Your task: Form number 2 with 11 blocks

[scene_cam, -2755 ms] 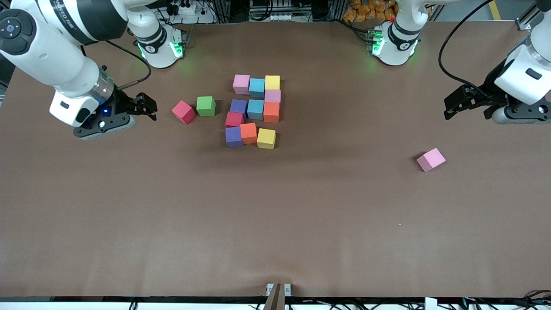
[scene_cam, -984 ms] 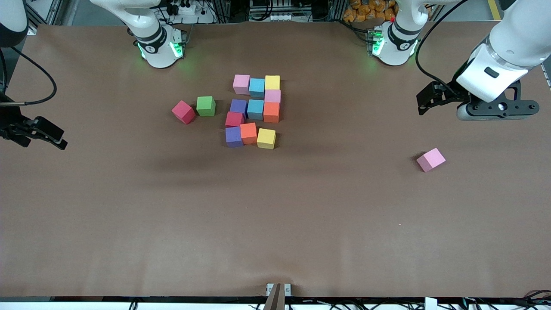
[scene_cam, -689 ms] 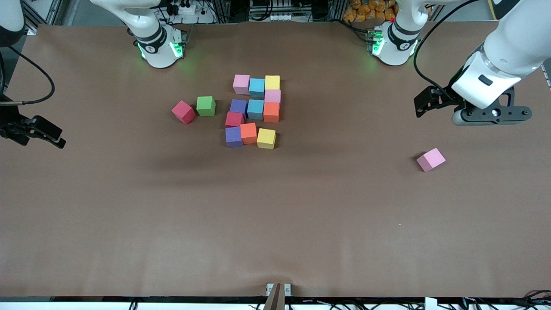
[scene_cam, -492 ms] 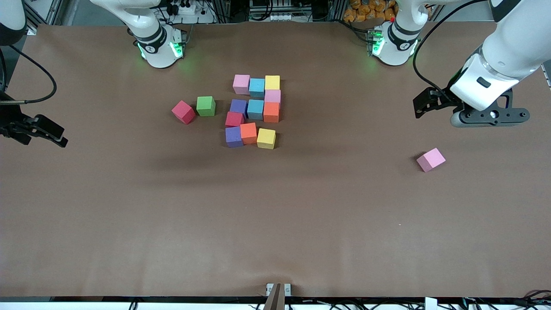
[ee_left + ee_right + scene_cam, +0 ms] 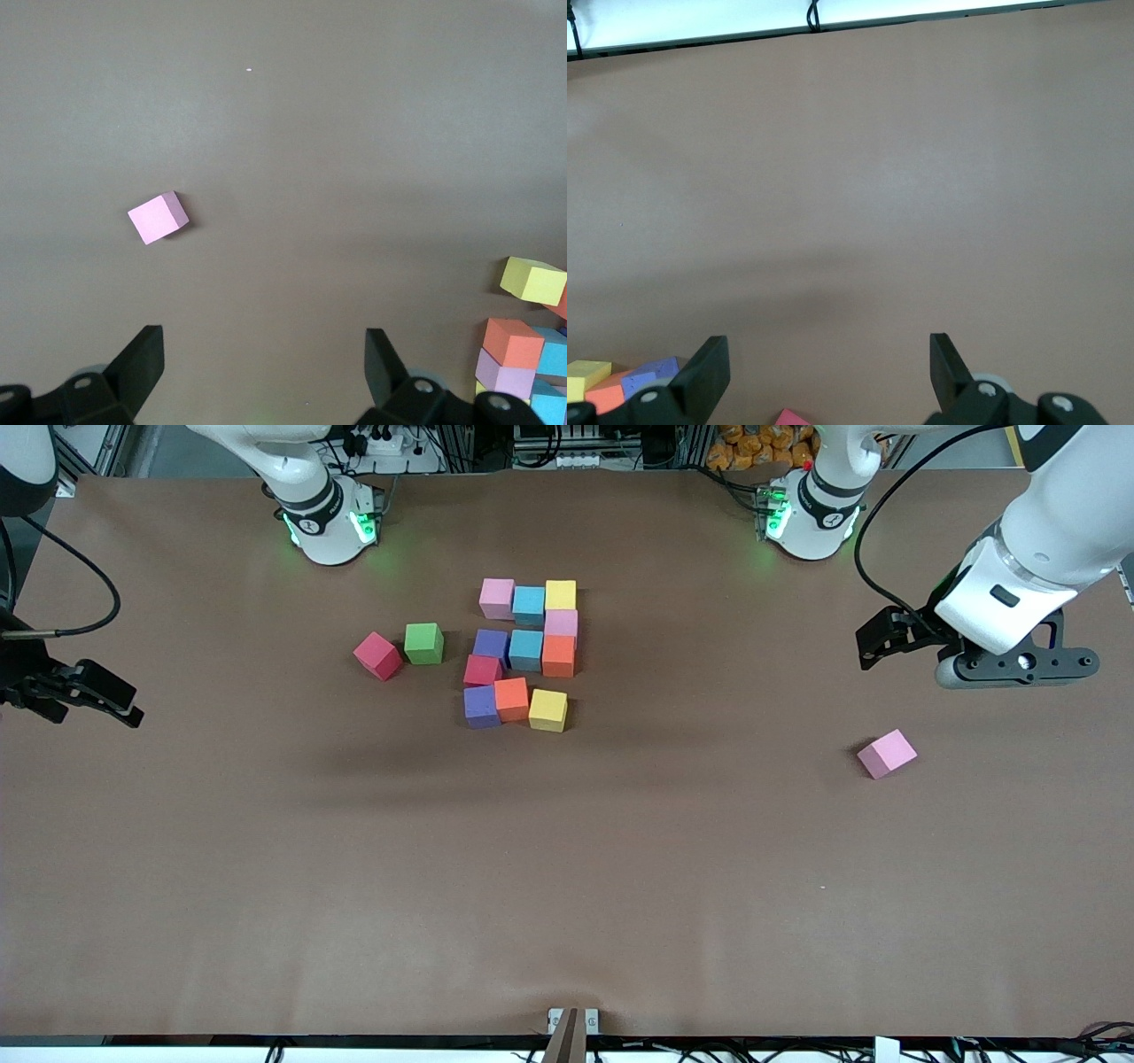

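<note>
Eleven blocks adjoin at mid-table as a blocky number 2 (image 5: 525, 650): pink (image 5: 497, 598), cyan and yellow (image 5: 560, 594) on top, a purple (image 5: 481, 707), orange and yellow (image 5: 547, 710) row nearest the front camera. My left gripper (image 5: 873, 646) hangs open and empty over bare table toward the left arm's end; in its wrist view (image 5: 264, 359) a loose pink cube (image 5: 159, 217) lies apart from the fingers. My right gripper (image 5: 115, 704) is open and empty at the right arm's end, also seen in its wrist view (image 5: 829, 367).
A loose red cube (image 5: 377, 655) and a green cube (image 5: 423, 643) sit beside the digit toward the right arm's end. The loose pink cube (image 5: 886, 754) lies toward the left arm's end, nearer the front camera than the digit. The arm bases (image 5: 328, 522) stand along the table's back edge.
The right arm has drawn back from beside the loose red cube to its end of the table. The left gripper has shifted slightly toward the middle. No block has moved.
</note>
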`<control>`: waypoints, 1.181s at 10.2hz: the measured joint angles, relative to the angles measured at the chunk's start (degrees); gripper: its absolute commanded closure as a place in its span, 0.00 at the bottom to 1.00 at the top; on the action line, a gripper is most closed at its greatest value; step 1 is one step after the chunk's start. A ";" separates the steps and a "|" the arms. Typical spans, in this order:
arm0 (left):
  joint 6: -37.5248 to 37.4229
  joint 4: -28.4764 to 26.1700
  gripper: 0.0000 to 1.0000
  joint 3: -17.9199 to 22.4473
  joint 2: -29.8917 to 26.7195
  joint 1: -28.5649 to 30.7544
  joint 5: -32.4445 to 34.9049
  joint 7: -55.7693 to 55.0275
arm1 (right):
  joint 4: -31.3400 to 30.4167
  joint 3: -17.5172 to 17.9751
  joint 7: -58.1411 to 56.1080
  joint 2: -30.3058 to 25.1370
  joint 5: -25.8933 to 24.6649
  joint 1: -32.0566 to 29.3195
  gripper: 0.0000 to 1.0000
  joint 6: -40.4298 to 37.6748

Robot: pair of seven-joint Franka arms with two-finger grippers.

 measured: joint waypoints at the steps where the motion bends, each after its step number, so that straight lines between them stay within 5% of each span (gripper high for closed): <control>1: 0.00 0.01 0.00 0.00 0.00 0.01 0.00 0.00 | 0.00 0.01 0.00 0.00 0.00 0.00 0.00 0.00; 12: 0.38 0.53 0.00 0.74 -0.02 0.83 0.00 -0.14 | 0.49 0.10 0.13 -0.04 0.01 -0.01 0.00 -1.27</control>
